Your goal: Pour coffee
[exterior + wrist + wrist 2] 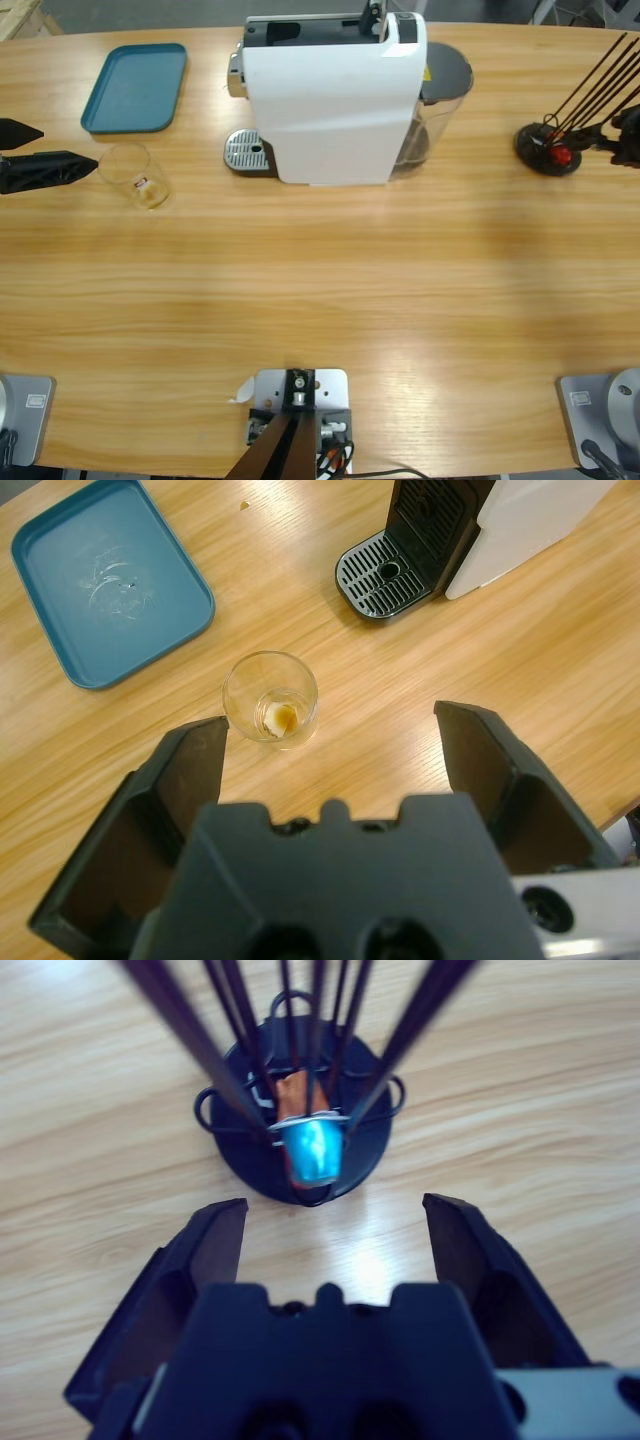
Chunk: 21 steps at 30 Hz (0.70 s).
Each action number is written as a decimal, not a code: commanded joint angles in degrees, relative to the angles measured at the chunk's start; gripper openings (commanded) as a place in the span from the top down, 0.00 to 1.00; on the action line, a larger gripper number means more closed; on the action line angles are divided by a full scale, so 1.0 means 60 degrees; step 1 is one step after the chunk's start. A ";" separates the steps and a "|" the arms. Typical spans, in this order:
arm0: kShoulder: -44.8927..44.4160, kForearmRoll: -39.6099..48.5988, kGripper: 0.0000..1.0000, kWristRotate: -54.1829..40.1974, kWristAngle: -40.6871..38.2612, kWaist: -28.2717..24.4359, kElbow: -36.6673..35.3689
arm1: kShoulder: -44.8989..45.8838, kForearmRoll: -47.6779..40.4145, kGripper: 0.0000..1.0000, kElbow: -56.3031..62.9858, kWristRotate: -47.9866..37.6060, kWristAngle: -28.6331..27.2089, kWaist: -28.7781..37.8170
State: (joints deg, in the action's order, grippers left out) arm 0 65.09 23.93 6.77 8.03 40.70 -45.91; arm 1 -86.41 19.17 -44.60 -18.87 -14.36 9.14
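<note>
left fingers (330, 755) released, glass (270, 698) ahead | right fingers (330, 1250) released | capsule holder (300, 1125) blurred, rods cut off

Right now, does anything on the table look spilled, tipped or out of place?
Nothing looks spilled or tipped. The glass tumbler stands upright beside the blue tray, away from the machine's drip grate, with only a small brownish residue at its bottom. A tiny crumb lies on the wood near the tray.
</note>
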 commanded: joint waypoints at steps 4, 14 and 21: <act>0.0089 0.0098 0.10 -0.0015 0.0054 0.0072 0.0372 | 0.0580 -0.0708 0.23 0.0962 -0.0327 0.0244 -0.0256; 0.0094 0.0098 0.10 -0.0027 0.0054 0.0072 0.0372 | -0.0015 -0.1101 0.23 0.0883 -0.0031 0.0680 -0.0250; 0.0124 0.0098 0.10 -0.0030 0.0054 0.0084 0.0372 | -0.0325 -0.1221 0.23 0.0813 0.0001 0.0680 -0.0250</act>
State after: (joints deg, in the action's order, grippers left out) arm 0 65.09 23.94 6.77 8.03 40.70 -45.91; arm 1 -85.26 13.11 -40.32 -19.61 -10.99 8.40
